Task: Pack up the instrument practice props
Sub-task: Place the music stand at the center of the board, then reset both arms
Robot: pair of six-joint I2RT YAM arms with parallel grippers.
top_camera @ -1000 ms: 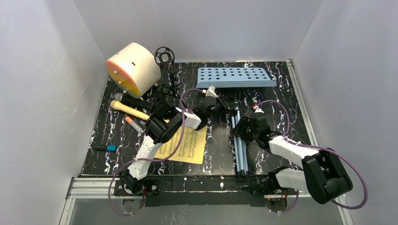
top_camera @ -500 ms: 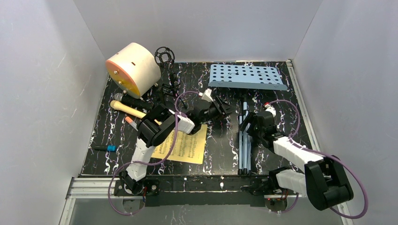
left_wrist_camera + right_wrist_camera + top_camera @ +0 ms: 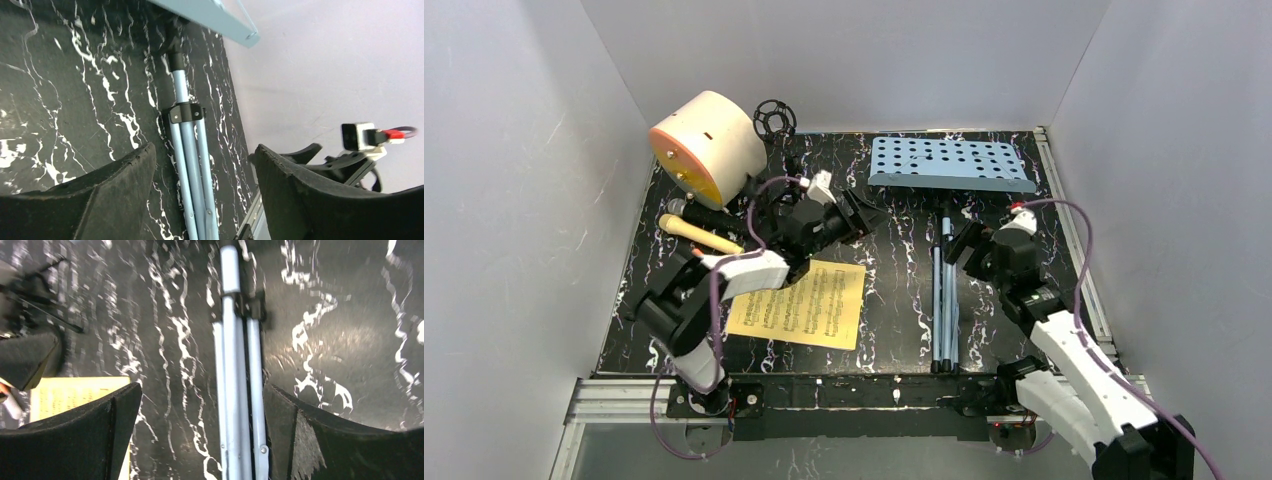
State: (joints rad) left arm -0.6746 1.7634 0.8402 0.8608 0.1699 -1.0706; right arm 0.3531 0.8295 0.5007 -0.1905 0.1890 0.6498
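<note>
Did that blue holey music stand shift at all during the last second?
Yes. The blue music stand slid to the right, away from the cream cylinder, which stayed put, and closer to the table's right rail.

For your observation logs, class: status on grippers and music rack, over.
Left gripper open, empty. Right gripper open, over folded legs. Blue music rack flat on table. Yellow sheet apart.

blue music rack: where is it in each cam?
Top external: blue music rack right of centre, tray at the far end, folded legs running toward the arms.
Left wrist: legs at centre, tray corner at top.
Right wrist: legs upright at centre.
Shared landmark: black collar on the legs.
</note>
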